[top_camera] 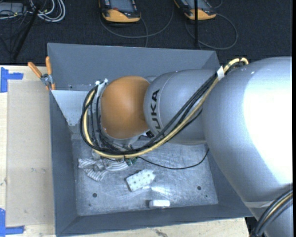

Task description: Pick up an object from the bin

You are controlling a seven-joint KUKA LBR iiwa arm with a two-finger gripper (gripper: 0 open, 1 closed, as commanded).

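A crumpled grey-and-white striped piece (pixel 96 166) lies on the bin floor at the left, partly tucked under the arm's cables. To its right a white flat block with small dark holes (pixel 139 180) lies tilted on the floor. A small white bar (pixel 159 203) rests near the bin's front wall.
The arm's orange cover and its looped cables hang over the bin's middle and hide the floor beneath them. The silver arm spans the bin's right side. Bare floor shows at the front left and front right.
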